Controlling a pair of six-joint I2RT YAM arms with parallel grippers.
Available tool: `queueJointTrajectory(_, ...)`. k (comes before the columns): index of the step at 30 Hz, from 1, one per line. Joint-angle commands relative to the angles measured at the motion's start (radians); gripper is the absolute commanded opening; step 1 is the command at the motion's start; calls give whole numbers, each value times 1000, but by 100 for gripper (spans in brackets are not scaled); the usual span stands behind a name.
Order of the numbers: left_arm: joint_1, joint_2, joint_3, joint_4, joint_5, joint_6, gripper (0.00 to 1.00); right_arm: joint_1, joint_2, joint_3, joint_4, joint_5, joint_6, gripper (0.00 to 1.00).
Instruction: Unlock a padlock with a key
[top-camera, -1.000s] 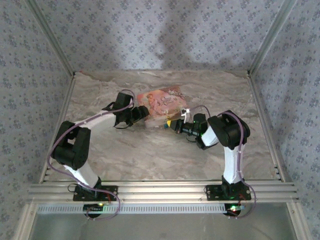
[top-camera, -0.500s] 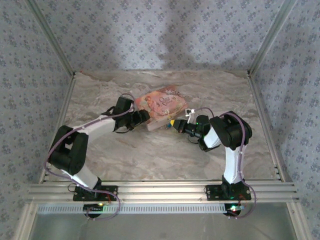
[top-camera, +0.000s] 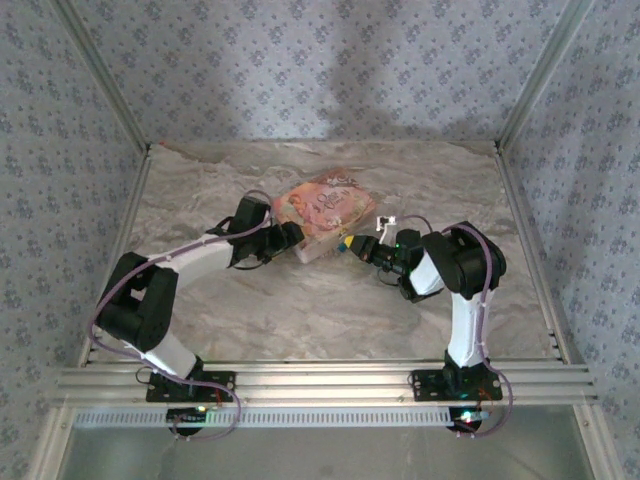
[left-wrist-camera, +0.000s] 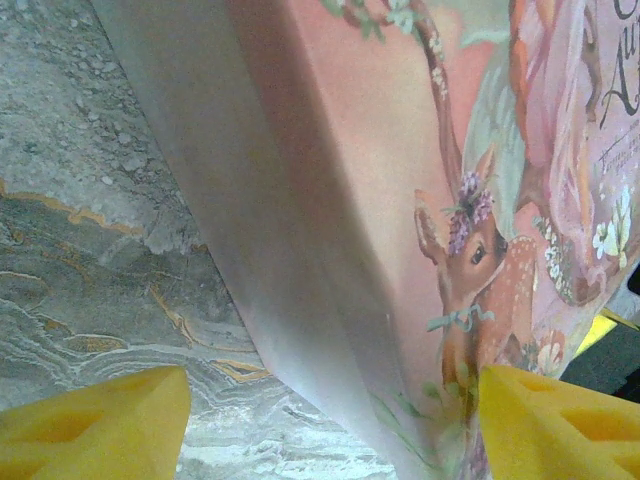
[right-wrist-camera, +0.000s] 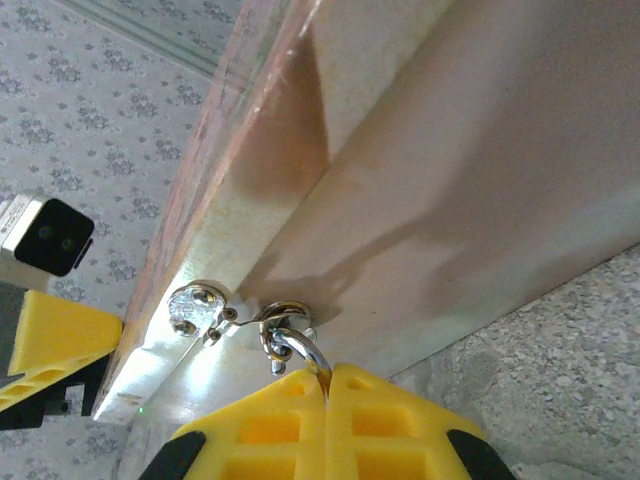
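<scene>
Left gripper (top-camera: 290, 238) is at pink box (top-camera: 322, 205), spread astride its corner | right gripper (right-wrist-camera: 326, 385) is pinching metal loop (right-wrist-camera: 295, 348) pointing at box's clasp (right-wrist-camera: 195, 308) | marbled table (top-camera: 300, 310), floral walls (top-camera: 300, 70)

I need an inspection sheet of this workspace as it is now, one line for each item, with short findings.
surface: marble-patterned table, grey-brown veins.
job's things: metal loop hooked into the clasp on the side of the pink illustrated box; padlock shackle or key ring, cannot tell.
clutter: nothing seen.
grippers: left gripper open, pads astride the box's near corner; right gripper shut on the metal loop.
cables: purple cables run along both arms.
surroundings: floral wallpaper walls; aluminium rail at the near edge.
</scene>
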Motion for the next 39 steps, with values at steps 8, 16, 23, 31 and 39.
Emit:
queueJointTrajectory(8, -4, -16, -33, -59, -16, 0, 75, -21, -18, 34, 32, 75, 74, 0)
queueJointTrajectory(16, -4, -14, -34, -62, -19, 4, 75, -30, -22, 42, 37, 85, 97, 0)
queueJointTrajectory(23, -3, -21, -35, -60, -20, 3, 76, -39, -29, 38, 34, 98, 106, 0)
queueJointTrajectory(31, -3, -32, -29, -64, -17, 4, 77, -43, -32, 33, 22, 125, 125, 0)
queueJointTrajectory(39, 11, -67, -29, -75, -18, 13, 79, -56, -71, 10, -13, 139, 95, 0)
